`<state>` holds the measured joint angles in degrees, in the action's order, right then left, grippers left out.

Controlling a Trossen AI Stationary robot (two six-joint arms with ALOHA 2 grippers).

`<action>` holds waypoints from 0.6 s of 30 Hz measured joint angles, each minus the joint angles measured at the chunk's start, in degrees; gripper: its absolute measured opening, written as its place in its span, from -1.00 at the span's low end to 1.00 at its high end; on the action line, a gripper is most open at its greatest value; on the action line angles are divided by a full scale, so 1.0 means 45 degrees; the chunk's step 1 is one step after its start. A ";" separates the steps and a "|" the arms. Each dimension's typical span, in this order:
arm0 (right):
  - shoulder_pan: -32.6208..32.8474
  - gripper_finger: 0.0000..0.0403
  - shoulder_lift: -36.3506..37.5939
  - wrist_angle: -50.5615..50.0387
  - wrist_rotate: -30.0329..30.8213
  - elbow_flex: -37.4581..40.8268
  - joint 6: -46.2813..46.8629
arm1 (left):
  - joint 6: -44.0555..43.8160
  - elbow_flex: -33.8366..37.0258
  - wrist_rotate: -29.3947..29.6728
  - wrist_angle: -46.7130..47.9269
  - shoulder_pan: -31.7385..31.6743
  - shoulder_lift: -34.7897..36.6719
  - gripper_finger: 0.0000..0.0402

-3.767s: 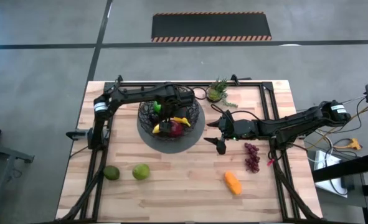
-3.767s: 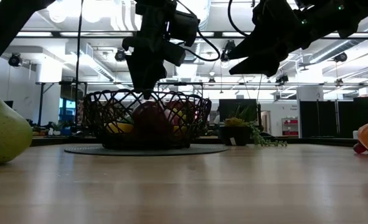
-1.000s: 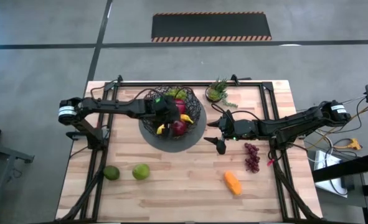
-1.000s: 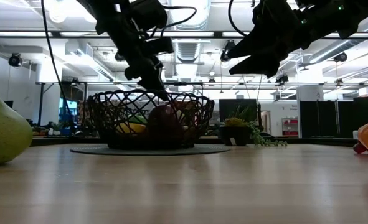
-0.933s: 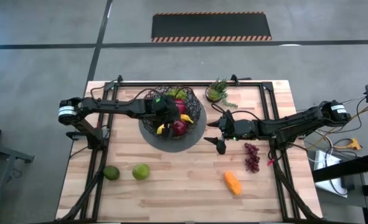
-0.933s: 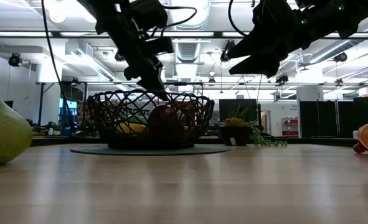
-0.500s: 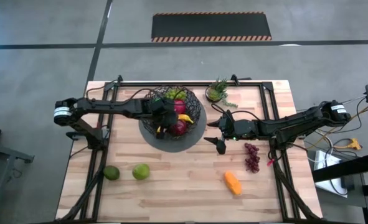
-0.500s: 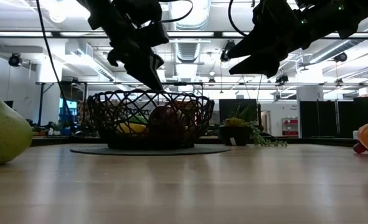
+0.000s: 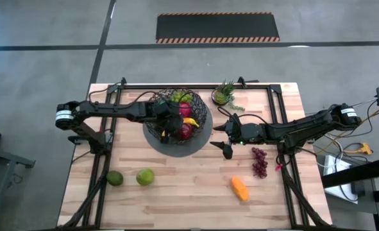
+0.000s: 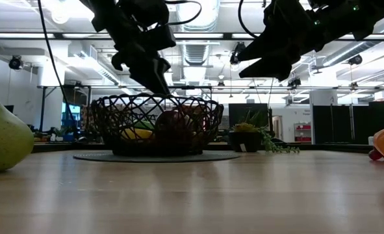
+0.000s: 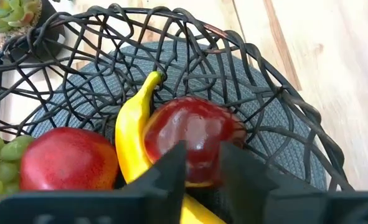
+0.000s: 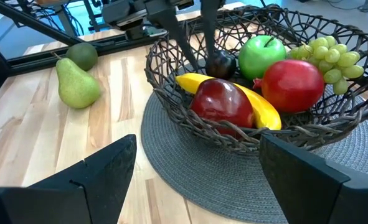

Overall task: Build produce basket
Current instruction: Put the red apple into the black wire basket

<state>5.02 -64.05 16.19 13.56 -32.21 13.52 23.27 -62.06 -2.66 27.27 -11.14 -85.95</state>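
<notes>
The left gripper (image 9: 165,126), fingers slightly apart and empty, hangs over the basket (image 9: 202,117) near the table's far edge, where a banana (image 11: 129,127), apples and grapes lie. The right gripper (image 9: 224,136), wide open, waits beside it. A pear (image 9: 144,176) and lime (image 9: 115,178) rest toward the near-left corner; both look light, hard and smooth, best pinched across the middle.

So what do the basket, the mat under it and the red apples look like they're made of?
The basket looks like dark woven twigs or vine, matte: thin crossing strands. The mat looks like grey woven fabric, shown by its ribbed weave. The red apples look like glossy plastic, with sharp highlights, though that's a guess.
</notes>
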 joint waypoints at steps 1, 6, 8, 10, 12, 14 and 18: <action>-0.0001 0.60 0.0000 0.0000 0.0000 0.0000 0.0000 | 0.0002 0.0000 0.0000 0.0000 0.0000 0.0000 -0.49; 0.0000 0.60 0.0000 0.0005 0.0000 0.0000 0.0000 | 0.0024 0.0039 0.0000 -0.0116 0.0024 -0.0003 0.01; 0.0000 0.60 0.0004 0.0005 0.0000 0.0000 0.0000 | 0.0027 0.0063 0.0000 -0.0356 0.0024 -0.0056 0.14; 0.0000 0.60 0.0000 0.0005 0.0000 0.0000 0.0000 | 0.0031 0.0080 -0.0001 -0.0400 0.0019 -0.0068 0.21; 0.0000 0.60 0.0000 0.0005 0.0000 0.0003 0.0000 | 0.0162 0.0151 -0.0005 -0.0606 0.0019 -0.0068 0.24; 0.0000 0.60 0.0000 0.0005 0.0000 0.0005 0.0000 | 0.0346 0.0230 -0.0010 -0.0669 0.0019 -0.0068 0.24; -0.0005 0.60 0.0000 0.0004 0.0000 0.0005 0.0000 | 0.0384 0.0516 -0.0015 -0.0957 0.0019 -0.0068 0.24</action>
<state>4.99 -64.05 16.21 13.56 -32.18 13.52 24.99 -59.74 -2.72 22.96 -11.05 -86.26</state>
